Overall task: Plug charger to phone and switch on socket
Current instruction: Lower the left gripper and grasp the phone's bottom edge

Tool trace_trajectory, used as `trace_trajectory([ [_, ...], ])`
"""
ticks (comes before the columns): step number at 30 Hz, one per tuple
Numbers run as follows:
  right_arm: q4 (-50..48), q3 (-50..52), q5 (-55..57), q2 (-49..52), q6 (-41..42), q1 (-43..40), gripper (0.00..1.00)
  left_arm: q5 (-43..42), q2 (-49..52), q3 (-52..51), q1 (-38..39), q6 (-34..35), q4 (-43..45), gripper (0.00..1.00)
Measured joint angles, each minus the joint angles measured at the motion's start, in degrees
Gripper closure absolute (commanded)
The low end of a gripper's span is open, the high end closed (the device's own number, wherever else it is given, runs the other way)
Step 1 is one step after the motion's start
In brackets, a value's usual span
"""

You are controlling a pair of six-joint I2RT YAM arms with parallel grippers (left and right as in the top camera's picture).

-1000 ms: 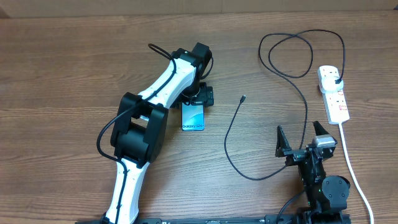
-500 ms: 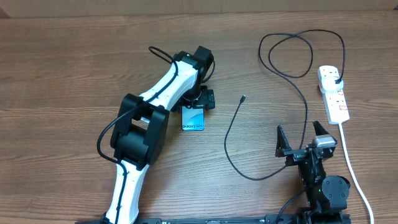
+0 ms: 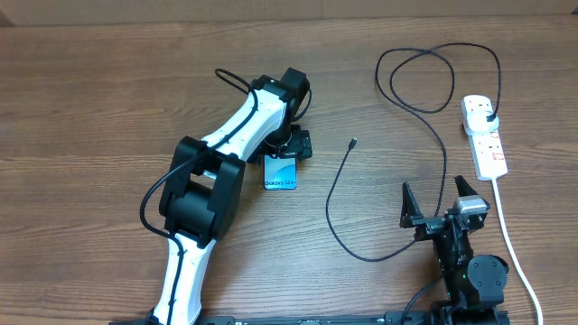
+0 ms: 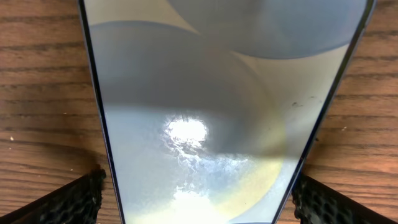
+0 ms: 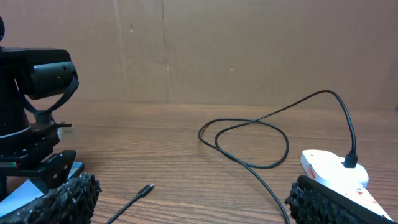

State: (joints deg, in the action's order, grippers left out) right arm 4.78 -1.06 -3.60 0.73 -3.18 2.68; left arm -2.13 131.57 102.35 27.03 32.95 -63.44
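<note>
The phone (image 3: 281, 171) lies flat on the wooden table, screen up, and fills the left wrist view (image 4: 205, 93). My left gripper (image 3: 291, 144) is down over its far end and open (image 4: 199, 200), one finger on each side of the phone's long edges. The charger is a thin black cable (image 3: 444, 162) that loops across the right half. Its connector tip (image 3: 353, 142) lies loose on the wood (image 5: 146, 188), and its plug (image 3: 489, 116) sits in the white socket (image 3: 483, 137). My right gripper (image 3: 435, 191) stands open near the front edge, empty (image 5: 196, 205), with the socket (image 5: 333, 167) by its right finger.
The socket's thick white cord (image 3: 511, 236) runs toward the front right edge, beside the right arm's base. A cable loop (image 3: 417, 79) lies at the back right. A cardboard wall (image 5: 217, 50) closes off the far side.
The left gripper has edged slightly sideways over the phone's far end. The phone, the cable and the right arm have not moved.
</note>
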Motion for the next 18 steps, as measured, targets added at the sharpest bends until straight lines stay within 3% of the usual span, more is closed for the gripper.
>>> trace_trajectory([
  [18, 0.02, 0.0, 0.02, 0.0, 0.02, -0.02, 0.0, 0.37, -0.57, -0.96, 0.0, 1.25, 1.25, 0.12],
])
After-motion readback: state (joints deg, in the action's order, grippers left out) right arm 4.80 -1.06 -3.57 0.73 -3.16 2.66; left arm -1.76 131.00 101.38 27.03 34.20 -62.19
